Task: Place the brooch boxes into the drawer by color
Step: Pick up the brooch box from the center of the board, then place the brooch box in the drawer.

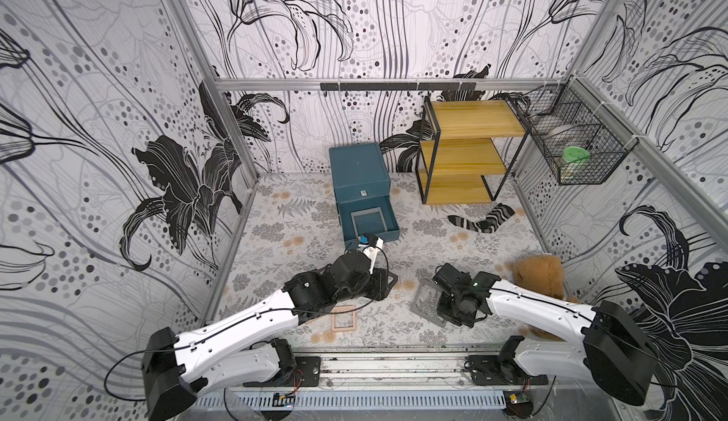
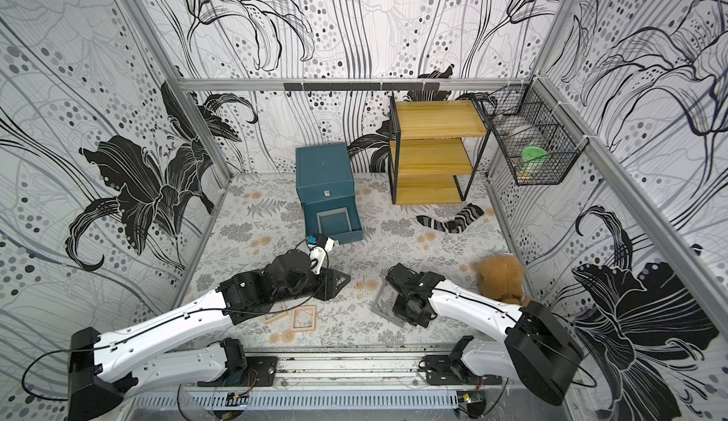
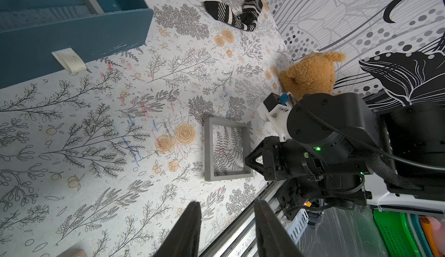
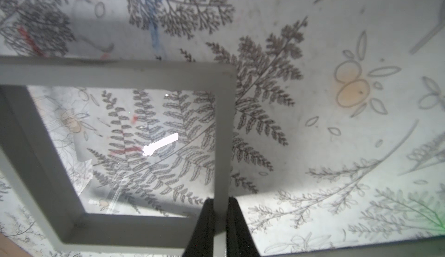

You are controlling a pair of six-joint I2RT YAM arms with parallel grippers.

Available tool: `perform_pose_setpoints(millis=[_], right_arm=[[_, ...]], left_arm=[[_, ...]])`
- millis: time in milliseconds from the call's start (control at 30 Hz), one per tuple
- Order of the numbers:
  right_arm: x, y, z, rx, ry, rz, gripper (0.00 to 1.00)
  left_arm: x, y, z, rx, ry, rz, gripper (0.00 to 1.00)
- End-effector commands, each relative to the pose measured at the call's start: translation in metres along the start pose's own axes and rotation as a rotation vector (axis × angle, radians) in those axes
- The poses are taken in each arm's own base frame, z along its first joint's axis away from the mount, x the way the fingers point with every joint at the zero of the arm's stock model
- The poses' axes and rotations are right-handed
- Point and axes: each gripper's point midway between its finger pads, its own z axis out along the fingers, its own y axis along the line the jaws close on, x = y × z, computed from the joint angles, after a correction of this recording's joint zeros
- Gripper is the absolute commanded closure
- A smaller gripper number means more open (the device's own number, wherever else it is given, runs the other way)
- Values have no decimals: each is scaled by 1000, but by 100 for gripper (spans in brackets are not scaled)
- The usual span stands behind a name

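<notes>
Right wrist: right gripper (image 4: pixel 218 200) is clamping a grey clear-centred brooch box (image 4: pixel 224 123); another grey box (image 1: pixel 368 222) is lying in the teal drawer (image 1: pixel 392 235), pinkish-tan boxes (image 2: pixel 304 316) waiting.

Robot lab booth: printed wall panels (image 1: pixel 98 123), aluminium frame (image 1: pixel 268 84)

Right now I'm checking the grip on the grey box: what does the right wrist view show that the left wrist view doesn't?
Only the right wrist view shows the black fingers of the right gripper pressed on both sides of one rim of the grey square brooch box. Only the left wrist view shows the open teal-blue drawer, the black-and-white striped sock, the brown teddy bear and the left gripper, open and empty. Both show that grey box with its clear centre on the floral-print table cover, the right gripper at its edge.
</notes>
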Motion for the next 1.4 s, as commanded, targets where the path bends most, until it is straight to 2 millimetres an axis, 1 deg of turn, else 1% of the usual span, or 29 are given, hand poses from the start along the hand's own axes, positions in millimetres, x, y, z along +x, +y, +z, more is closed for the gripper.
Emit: perform_pose_setpoints(millis=[0, 33, 233, 300, 367, 467, 600, 733, 867, 967, 1033, 1200, 1367], right_arm=[[-6, -5, -6, 58, -27, -23, 99], [-8, -5, -9, 65, -37, -27, 100], [-18, -5, -28, 105, -82, -58, 100], [-24, -3, -39, 109, -113, -69, 100], [-33, 1, -55, 125, -154, -98, 100], [-48, 14, -80, 138, -214, -155, 100], [-68, 40, -111, 151, -278, -238, 100], [-87, 75, -138, 130, -332, -316, 100], [-102, 113, -159, 96, -371, -379, 100], [-113, 140, -169, 71, -394, -423, 100], [-120, 157, -174, 50, -406, -448, 100], [-135, 201, -172, 12, -419, -532, 100], [-155, 236, -170, -10, -460, -593, 100]], left_arm=[[-8, -5, -4, 25, -48, -8, 59], [-9, -6, -5, 25, -53, -9, 59], [-16, -6, -8, 16, -73, -23, 59], [-21, -6, -10, 5, -89, -32, 59], [-29, -3, -13, -8, -110, -48, 60], [-42, 4, -18, -24, -144, -86, 60], [-66, 17, -28, -45, -198, -137, 60], [-89, 30, -39, -87, -242, -172, 60], [-108, 48, -52, -139, -292, -231, 60], [-119, 64, -62, -170, -332, -281, 60], [-125, 71, -68, -189, -355, -302, 60], [-135, 90, -82, -250, -403, -348, 59], [-137, 94, -85, -249, -432, -384, 59]])
